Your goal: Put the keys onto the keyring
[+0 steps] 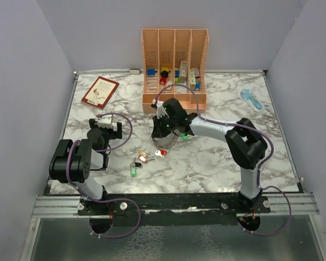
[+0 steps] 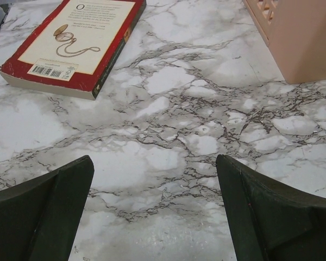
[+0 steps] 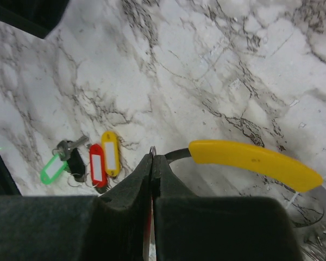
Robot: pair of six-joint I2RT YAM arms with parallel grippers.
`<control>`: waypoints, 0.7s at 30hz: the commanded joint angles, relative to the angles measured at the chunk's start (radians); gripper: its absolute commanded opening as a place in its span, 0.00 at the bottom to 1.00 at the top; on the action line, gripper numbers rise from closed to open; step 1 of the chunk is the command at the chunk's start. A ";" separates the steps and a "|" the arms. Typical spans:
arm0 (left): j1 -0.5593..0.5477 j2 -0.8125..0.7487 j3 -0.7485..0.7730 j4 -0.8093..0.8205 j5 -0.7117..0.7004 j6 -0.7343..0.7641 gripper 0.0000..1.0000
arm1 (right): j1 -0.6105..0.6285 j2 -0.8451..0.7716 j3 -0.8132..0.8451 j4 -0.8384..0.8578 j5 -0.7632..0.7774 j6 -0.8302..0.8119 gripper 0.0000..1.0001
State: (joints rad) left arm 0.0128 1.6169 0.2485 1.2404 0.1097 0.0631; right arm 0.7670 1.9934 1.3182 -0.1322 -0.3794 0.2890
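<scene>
Right hand (image 3: pixel 152 159) pinching yellow-handled tool (image 3: pixel 255 163), blocks (image 1: pixel 151 72) in organizer (image 1: pixel 175 41)

Two arms noted: left arm (image 1: pixel 79 163) and right arm (image 1: pixel 244 144).
- Joint housings are built as chunky black cylinders. The links between them are finished in pale grey-white.
- A thin purple cable (image 1: pixel 176 85) is run along each arm and carried down past its base.
- Both bases are fixed to a black crossbar (image 1: pixel 168 202); silver bolt heads (image 1: pixel 123 205) are seen beside them.
- A small whitish block (image 1: pixel 105 123) is mounted at each wrist.
- Left gripper (image 2: pixel 154 160): its fingers (image 2: pixel 54 206) are matte black and wedge-shaped, tapered to blunt tips.
- Right gripper (image 3: pixel 153 155): its fingers (image 3: pixel 206 223) are the same black, broad at the root and narrowed forward.
</scene>
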 commanded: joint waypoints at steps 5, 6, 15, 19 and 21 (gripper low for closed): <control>0.001 -0.216 0.040 -0.166 -0.060 -0.032 0.99 | 0.009 -0.128 -0.011 0.009 0.013 -0.034 0.01; 0.002 -0.233 0.048 -0.158 -0.071 -0.032 0.99 | 0.009 -0.132 -0.017 0.019 0.006 -0.027 0.01; 0.003 -0.196 0.385 -0.620 0.617 -0.013 0.91 | 0.009 -0.177 0.025 -0.061 0.020 -0.082 0.01; -0.013 -0.134 0.506 -0.724 0.896 -0.051 0.87 | 0.008 -0.218 0.028 -0.088 -0.003 -0.097 0.01; -0.032 -0.118 0.532 -0.784 0.955 -0.014 0.86 | 0.008 -0.236 0.032 -0.102 -0.024 -0.098 0.01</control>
State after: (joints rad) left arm 0.0044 1.4620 0.7242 0.6430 0.7452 0.0391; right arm 0.7670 1.8408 1.3174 -0.2066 -0.3756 0.2203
